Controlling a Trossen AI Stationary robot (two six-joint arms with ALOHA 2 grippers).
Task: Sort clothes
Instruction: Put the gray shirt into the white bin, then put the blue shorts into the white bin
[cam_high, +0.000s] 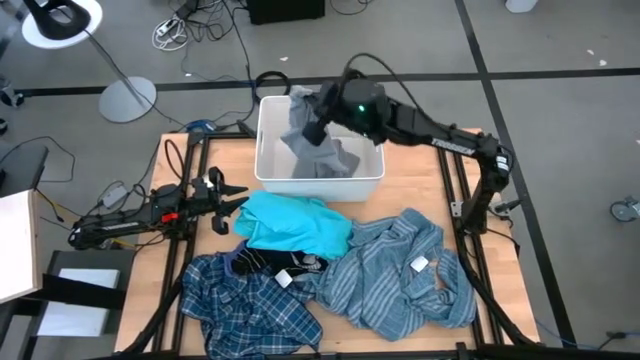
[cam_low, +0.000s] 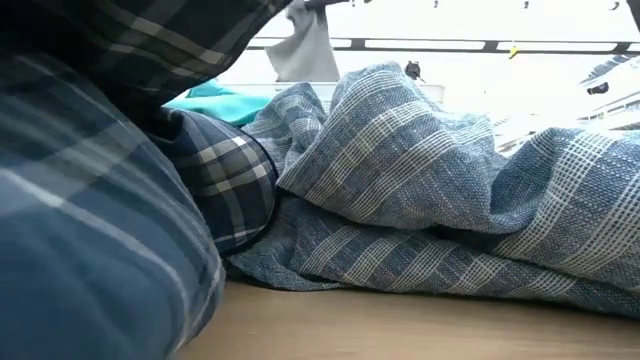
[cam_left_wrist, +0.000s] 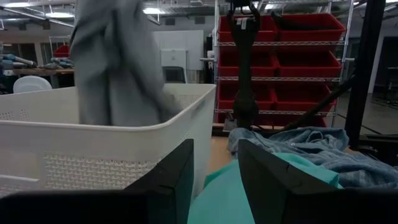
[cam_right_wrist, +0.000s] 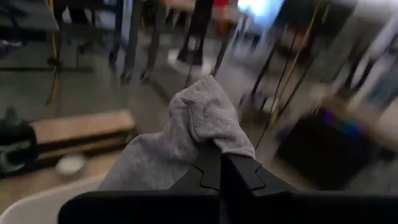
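At the table's left edge the left gripper (cam_high: 236, 202) waits well above the wood, its two dark fingers spread apart and closed on nothing, pointing toward the soft turquoise tee (cam_high: 292, 226) that lies just beside its tips. Nearer the front edge on the same side, the crumpled blue-white plaid shirt (cam_high: 250, 296) spreads over the wooden table (cam_high: 400, 195), with small black pieces bearing white marks (cam_high: 285, 266) tucked between it and the tee. Behind them at the far edge stands the white rectangular perforated plastic bin (cam_high: 268, 135). The right gripper (cam_high: 312, 128), reaching in across the table from the right, hovers above the bin with its fingers pinched together on a limp grey garment (cam_high: 322, 150), which hangs straight down from the grip so that its lower folds lie inside the bin. Letting go here would probably drop the piece straight into the container. To the right, the large grey-blue striped shirt (cam_high: 400, 268) lies rumpled, nearer the right arm's base, while the tee and plaid shirt fall to the left arm.
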